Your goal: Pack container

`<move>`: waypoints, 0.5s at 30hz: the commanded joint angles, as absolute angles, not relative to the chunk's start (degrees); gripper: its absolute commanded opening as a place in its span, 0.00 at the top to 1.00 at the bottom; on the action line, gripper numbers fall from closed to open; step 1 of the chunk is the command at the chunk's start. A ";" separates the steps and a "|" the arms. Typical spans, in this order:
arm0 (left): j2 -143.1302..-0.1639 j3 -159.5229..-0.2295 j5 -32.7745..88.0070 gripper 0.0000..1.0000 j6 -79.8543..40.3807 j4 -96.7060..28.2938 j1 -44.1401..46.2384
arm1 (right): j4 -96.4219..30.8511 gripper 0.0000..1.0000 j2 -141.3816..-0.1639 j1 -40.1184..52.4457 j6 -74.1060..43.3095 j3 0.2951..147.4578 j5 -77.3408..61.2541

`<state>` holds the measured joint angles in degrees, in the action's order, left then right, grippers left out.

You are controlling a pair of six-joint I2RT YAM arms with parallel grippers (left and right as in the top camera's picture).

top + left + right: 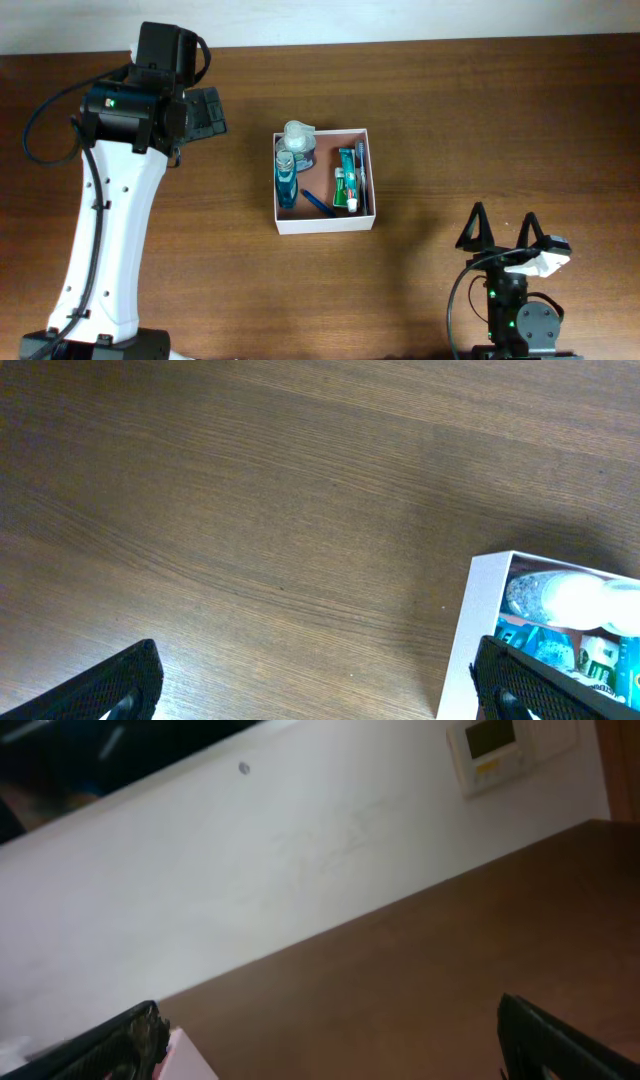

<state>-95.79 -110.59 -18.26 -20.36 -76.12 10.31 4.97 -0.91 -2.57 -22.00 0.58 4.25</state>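
The container (325, 224) is set mid-bench (480, 110), loaded with a blue bottle (286, 180), a clear bottle (298, 140) and a toothpaste tube (345, 180). The left claw (208, 112) is held spread and empty, off to the container's left. The right claw (503, 215) is moving at the near right, also spread and empty. If the left claw is swung in low, the wall could be clipped, the container shoved and the bottles toppled.

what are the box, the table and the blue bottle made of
Container: probably thin cardboard, matte white walls, crisp straight edges. Table: wood or wood-look laminate, brown grain lines, low sheen. Blue bottle: likely clear plastic, translucent blue body.
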 commanded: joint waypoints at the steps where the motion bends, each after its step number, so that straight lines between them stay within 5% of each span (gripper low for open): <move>1: -95.18 -111.59 -18.90 0.01 -19.84 -76.18 10.07 | 5.39 0.02 -0.23 -2.20 -17.63 0.32 4.73; 15: -95.18 -111.59 -18.87 0.01 -19.84 -76.16 10.07 | -4.32 0.02 -0.23 -2.20 -11.40 0.32 3.62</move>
<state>-95.79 -110.59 -18.26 -20.36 -76.07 10.31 -3.73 -0.89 -2.57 -12.19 0.58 4.21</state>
